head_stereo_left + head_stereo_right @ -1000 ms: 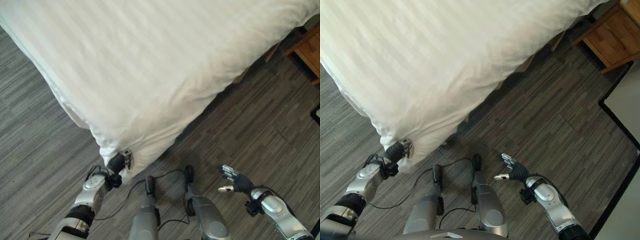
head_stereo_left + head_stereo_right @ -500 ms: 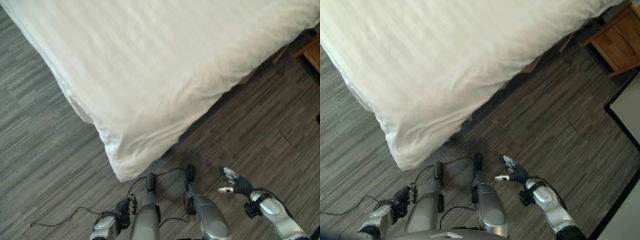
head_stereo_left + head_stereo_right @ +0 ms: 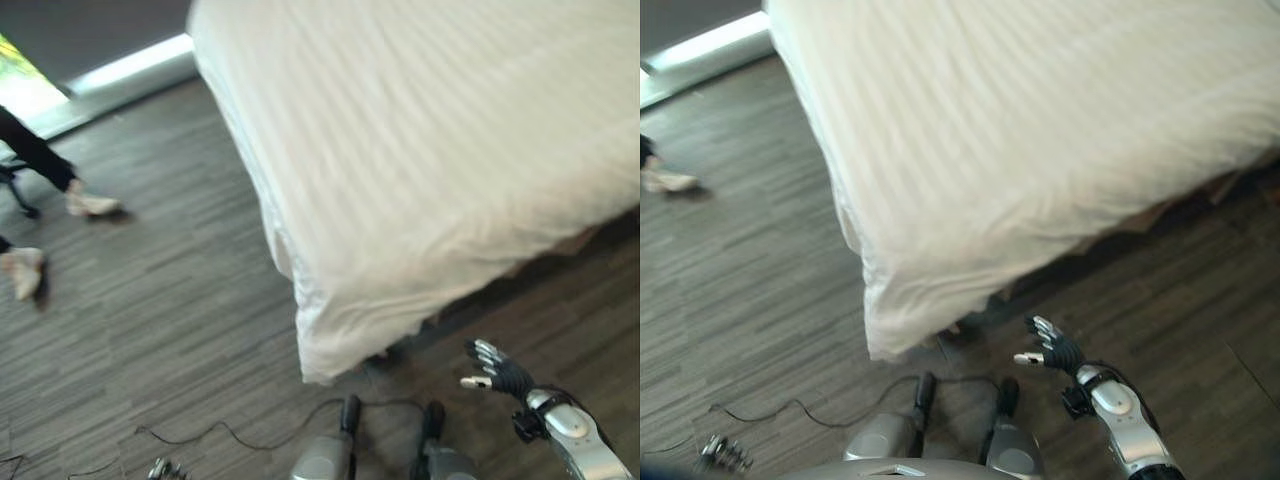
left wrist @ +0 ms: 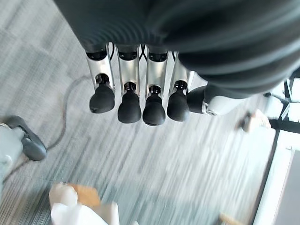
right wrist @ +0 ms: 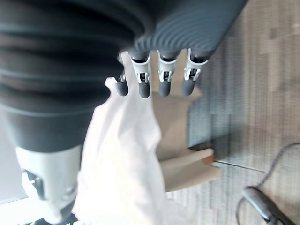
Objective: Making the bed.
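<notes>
Bed's hanging duvet corner (image 3: 318,350) lies just ahead-left of open, empty right hand (image 3: 497,367), nearer than closed left hand (image 4: 136,101) w/ nothing held.

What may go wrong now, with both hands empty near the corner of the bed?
Two risks, as judgement. The duvet corner hangs low over the floor near the robot, and neither the open right hand nor the closed left hand holds it, so it may stay untidy. A person's shoes are close by on the floor; a wide step might meet them.
</notes>
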Controlling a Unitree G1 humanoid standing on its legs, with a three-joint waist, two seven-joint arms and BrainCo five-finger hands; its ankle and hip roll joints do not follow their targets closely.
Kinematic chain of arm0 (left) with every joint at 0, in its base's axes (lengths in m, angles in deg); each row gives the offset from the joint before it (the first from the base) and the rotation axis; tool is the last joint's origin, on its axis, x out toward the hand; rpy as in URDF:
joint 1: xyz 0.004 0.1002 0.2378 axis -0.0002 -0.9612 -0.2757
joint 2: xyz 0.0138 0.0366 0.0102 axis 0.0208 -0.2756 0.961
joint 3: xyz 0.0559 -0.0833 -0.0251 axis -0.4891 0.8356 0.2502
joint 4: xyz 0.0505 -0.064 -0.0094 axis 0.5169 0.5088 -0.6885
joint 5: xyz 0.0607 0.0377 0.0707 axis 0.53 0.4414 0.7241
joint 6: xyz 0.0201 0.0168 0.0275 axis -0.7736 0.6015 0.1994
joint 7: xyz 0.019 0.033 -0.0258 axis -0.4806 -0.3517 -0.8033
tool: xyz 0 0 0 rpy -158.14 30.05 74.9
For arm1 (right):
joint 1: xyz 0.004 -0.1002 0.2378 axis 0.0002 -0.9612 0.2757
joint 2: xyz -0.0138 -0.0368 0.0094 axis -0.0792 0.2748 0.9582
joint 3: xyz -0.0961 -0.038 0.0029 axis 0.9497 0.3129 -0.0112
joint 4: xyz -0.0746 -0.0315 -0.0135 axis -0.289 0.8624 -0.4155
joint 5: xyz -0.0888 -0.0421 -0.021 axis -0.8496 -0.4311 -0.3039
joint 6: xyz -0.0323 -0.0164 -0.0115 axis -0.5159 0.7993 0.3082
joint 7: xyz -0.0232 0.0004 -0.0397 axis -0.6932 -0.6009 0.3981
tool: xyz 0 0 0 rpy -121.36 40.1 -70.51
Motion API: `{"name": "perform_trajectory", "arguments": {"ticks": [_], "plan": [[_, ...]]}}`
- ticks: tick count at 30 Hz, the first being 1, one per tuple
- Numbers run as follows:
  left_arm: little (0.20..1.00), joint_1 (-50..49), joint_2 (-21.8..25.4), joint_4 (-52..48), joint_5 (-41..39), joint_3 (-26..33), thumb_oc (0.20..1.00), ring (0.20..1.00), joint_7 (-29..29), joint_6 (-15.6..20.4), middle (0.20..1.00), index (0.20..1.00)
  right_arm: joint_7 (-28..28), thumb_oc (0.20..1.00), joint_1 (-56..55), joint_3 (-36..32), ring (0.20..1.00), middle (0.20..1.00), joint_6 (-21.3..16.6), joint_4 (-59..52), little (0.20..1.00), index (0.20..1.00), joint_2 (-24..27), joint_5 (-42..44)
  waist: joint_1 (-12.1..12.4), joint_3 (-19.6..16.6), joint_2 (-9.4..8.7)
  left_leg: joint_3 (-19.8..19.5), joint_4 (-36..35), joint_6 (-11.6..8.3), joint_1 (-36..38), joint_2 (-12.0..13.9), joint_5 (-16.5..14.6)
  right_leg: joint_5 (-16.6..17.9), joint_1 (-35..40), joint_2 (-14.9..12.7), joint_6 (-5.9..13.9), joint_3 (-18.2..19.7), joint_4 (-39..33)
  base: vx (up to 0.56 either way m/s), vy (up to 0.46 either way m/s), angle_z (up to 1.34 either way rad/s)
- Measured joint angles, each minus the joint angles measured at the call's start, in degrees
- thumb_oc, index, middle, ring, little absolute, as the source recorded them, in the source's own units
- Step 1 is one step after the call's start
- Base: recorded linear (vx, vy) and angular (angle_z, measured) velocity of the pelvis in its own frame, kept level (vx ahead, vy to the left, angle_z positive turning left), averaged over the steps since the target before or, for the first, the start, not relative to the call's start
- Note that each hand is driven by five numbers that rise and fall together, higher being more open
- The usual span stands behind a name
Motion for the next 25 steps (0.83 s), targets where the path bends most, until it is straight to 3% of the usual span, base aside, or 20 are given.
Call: {"name": "perform_trajectory", "arguments": {"ticks": [3, 5, 6, 9, 10, 14, 19, 25], "plan": [[1.0, 0.7, 0.0, -3.62, 5.06, -2.5, 1.0, 1.0, 6.7, 3.23, 1.0, 1.0, 0.08, 1.0, 0.2, 0.11, 1.0, 1.0, 0.01, 0.14, 1.0, 1.0, -0.63, -0.01, 0.68, -2.47, -1.16, -0.14, 0.0, -0.01, 1.39, 0.1, -0.01, -0.16, 1.31, 0.07, 0.02, -0.19, 0.02, 0.05, -0.008, 0.03], [1.0, 1.31, -0.31, -14.12, 7.21, -6.11, 1.0, 1.0, 10.37, 5.85, 1.0, 1.0, 0.15, 1.0, -0.33, 0.77, 1.0, 1.0, 0.0, 0.34, 1.0, 1.0, -2.16, -0.03, 0.79, -6.03, -2.84, 0.13, -0.01, -0.06, 1.31, 0.28, -0.38, -0.64, 1.06, 0.13, 0.02, 0.24, 0.04, 0.02, -0.02, -0.15], [1.0, 1.33, -3.5, -30.5, 8.71, -10.94, 1.0, 1.0, 16.11, 6.41, 1.0, 1.0, 1.29, 1.0, -1.82, 0.26, 1.0, 1.0, 0.14, -0.59, 1.0, 1.0, -4.14, -0.01, 0.46, -6.99, -3.98, 1.19, 0.01, -0.04, 3.18, 0.19, -0.36, -0.61, 2.2, 0.12, 0.0, 1.12, 0.05, 0.02, -0.039, -0.24], [1.0, 3.92, -7.1, -51.71, 8.81, -21.93, 1.0, 1.0, 17.67, 7.19, 1.0, 1.0, 1.71, 1.0, -2.91, 0.27, 1.0, 1.0, 0.14, -3.69, 1.0, 1.0, -6.28, 0.07, -1.3, -8.85, -4.7, 2.63, -0.01, 0.43, 4.37, 0.13, -0.9, -0.48, 2.45, -0.03, -0.27, 3.0, 0.13, 0.01, -0.047, -0.37], [1.0, 5.74, -8.75, -58.41, 9.04, -26.21, 1.0, 1.0, 16.84, 9.34, 1.0, 1.0, 2.79, 1.0, -3.21, -0.05, 1.0, 1.0, -0.25, -5.61, 1.0, 1.0, -6.99, 0.17, -2.91, -9.86, -4.48, 3.69, -0.35, 0.7, 4.39, 0.18, -1.18, -0.33, 2.23, -0.02, -0.21, 4.4, 0.85, 0.01, -0.051, -0.47], [1.0, 9.49, -10.43, -52.26, 8.04, -24.53, 1.0, 1.0, 19.75, 10.78, 1.0, 1.0, 7.23, 1.0, -5.87, -3.39, 1.0, 1.0, -0.41, -7.28, 1.0, 1.0, -6.91, 1.01, -6.85, -11.23, -3.62, 6.2, -0.35, 0.62, 5.39, 0.91, -1.75, -0.31, 1.82, 0.76, -0.22, 6.94, 0.89, 0.02, -0.05, -0.4], [1.0, 2.95, -11.42, -51.18, 8.25, -26.49, 1.0, 1.0, 22.45, 10.66, 1.0, 1.0, 10.01, 1.0, -7.36, -3.62, 1.0, 1.0, -0.81, -7.29, 1.0, 1.0, -6.92, 3.2, -6.58, -11.26, -3.02, 7.06, -0.05, 0.81, 5.76, 1.72, -1.39, 0.5, 1.69, 1.86, -0.78, 7.69, -0.01, 0.01, -0.025, -0.08], [1.0, 2.29, -9.25, -50.58, 13.1, -32.11, 1.0, 1.0, 22.78, 10.62, 1.0, 1.0, 11.6, 1.0, -6.64, -1.91, 1.0, 1.0, -2.51, -8.32, 1.0, 1.0, -7.18, 5.19, -5.42, -10.9, -2.03, 7.66, -0.35, 0.92, 6.67, 2.01, -1.59, 0.51, 2.36, 2.16, -0.83, 8.38, -0.07, 0.0, -0.015, -0.06]]}}
